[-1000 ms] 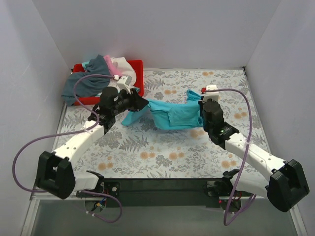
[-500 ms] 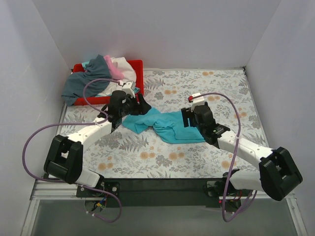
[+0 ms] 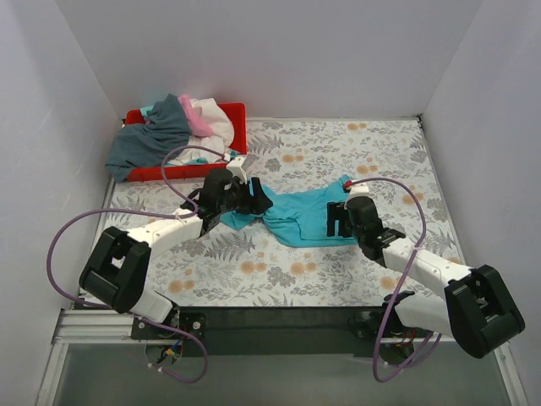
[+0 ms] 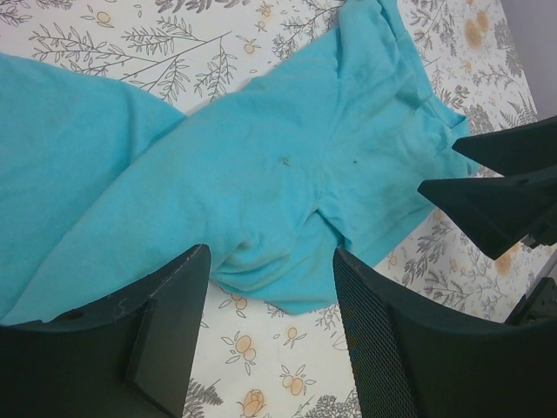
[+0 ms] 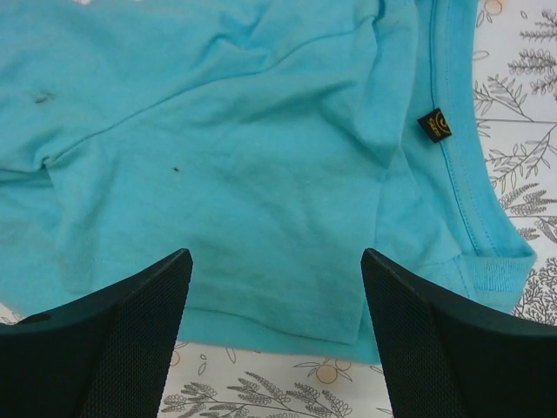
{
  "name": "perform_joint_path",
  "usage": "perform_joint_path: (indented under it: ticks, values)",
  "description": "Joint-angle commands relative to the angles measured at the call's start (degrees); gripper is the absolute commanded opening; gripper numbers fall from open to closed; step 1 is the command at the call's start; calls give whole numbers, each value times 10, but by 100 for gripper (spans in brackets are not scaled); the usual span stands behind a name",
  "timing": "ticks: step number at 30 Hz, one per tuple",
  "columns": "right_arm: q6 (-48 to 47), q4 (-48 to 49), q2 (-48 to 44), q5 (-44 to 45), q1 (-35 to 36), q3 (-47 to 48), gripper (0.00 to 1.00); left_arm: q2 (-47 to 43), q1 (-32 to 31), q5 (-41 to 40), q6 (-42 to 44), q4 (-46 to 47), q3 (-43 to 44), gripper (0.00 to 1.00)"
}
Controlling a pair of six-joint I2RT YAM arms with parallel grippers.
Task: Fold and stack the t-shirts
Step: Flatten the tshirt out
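On the flowered table (image 3: 380, 152): one turquoise t-shirt (image 3: 296, 216), one red tray (image 3: 239, 118), two grippers. Heaped in and over the tray at the far left, at least three more: one grey t-shirt (image 3: 152, 139), one white t-shirt (image 3: 218, 125), one pink t-shirt (image 3: 197, 118); too bunched to count beyond that. As for the turquoise t-shirt: lies rumpled on the cloth at mid-table, well apart from the tray, with its long axis left to right and the right end a little farther away. Shows its collar band and one small dark label (image 5: 433, 124) at the right arm's end. At the left gripper (image 3: 260, 200): fingers (image 4: 174, 305) spread wide, poised over the shirt's left part, nothing between them. At the right gripper (image 3: 336, 222): fingers (image 5: 130, 322) likewise wide apart, over the near right part of the shirt, gripping nothing.
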Motion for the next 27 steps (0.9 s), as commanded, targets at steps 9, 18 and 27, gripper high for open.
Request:
perform_joint_path:
  ticks: [9, 18, 27]
  values:
    - [41, -24, -13, -60, -50, -34, 68, -18, -1, 6, 4, 7, 2, 55]
    - [44, -19, 42, -84, -71, -25, 61, -23, -1, -4, 6, 7, -1, 55]
    - [43, -22, 10, -77, -73, -23, 31, -20, -1, -9, 7, 6, 1, 55]
